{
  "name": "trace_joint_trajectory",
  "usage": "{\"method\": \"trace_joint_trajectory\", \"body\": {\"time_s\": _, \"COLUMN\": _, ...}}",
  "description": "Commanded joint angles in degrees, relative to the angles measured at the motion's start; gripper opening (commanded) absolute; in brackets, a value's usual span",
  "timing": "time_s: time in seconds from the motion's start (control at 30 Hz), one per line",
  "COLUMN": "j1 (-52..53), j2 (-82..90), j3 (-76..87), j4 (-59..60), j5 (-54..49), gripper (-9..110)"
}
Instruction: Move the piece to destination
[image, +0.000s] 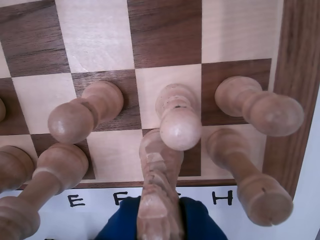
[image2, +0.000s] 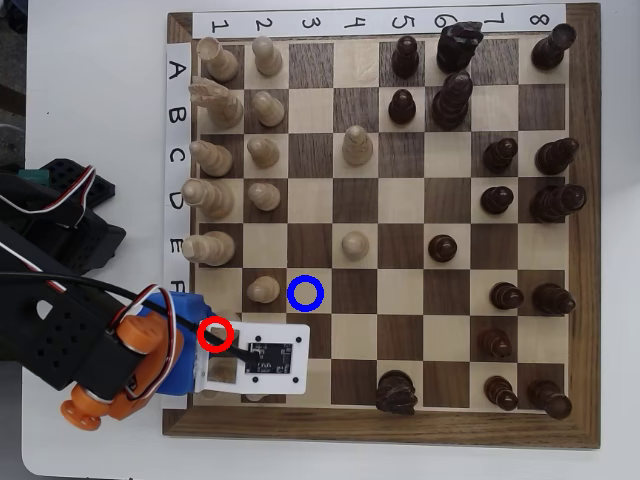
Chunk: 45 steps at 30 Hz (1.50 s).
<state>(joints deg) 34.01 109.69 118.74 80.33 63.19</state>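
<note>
We start at the gripper (image: 160, 216). In the wrist view only its blue fingers (image: 197, 222) show, at the bottom edge, one part on each side of the knight (image: 161, 175). The knight stands between them, but the place of contact is cut off by the picture edge, so we cannot tell if the fingers press the piece or only stand around it.

The knight is in the first row of the board (image: 295, 75), above the gap between the printed letters F (image: 117, 199) and H (image: 222, 198). Its carved top comes toward the camera and covers part of the blue.

Just in front of the knight stands a pawn (image: 177, 125) – its round head overlaps the knight's base in this view. Two more pawns are in the same row, one to the left (image: 85, 112) and one to the right (image: 260, 107). A taller cream piece (image: 252, 175) stands just beside the knight on the right, and other cream pieces (image: 47, 175) on the left.

In the overhead view the arm (image2: 110, 360) and its white camera plate (image2: 265, 358) lie over the lower left corner of the board, so the knight is hidden there. A red ring (image2: 215, 334) is drawn over this part.

The destination (image2: 305, 293) – a light square with a blue ring – is near the plate, one row above it in this view. No piece stands on it. A pawn (image2: 263, 289) is on the next square to its left.
</note>
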Motion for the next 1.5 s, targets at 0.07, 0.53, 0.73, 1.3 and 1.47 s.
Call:
{"method": "trace_joint_trajectory", "body": {"time_s": 0.07, "j1": 2.7, "j2": 2.7, "j3": -2.2, "j4": -0.4, "j5": 0.3, "gripper": 0}}
{"method": "trace_joint_trajectory", "body": {"time_s": 0.53, "j1": 4.9, "j2": 5.6, "j3": -6.9, "j4": 3.8, "j5": 0.4, "gripper": 0}}
{"method": "trace_joint_trajectory", "body": {"time_s": 0.73, "j1": 4.9, "j2": 6.9, "j3": -8.6, "j4": 5.2, "j5": 1.0, "gripper": 0}}
{"method": "trace_joint_trajectory", "body": {"time_s": 1.3, "j1": 5.2, "j2": 8.6, "j3": -15.8, "j4": 9.6, "j5": 1.6, "gripper": 0}}
{"method": "trace_joint_trajectory", "body": {"time_s": 1.47, "j1": 5.3, "j2": 8.7, "j3": -18.1, "j4": 10.9, "j5": 1.4, "gripper": 0}}
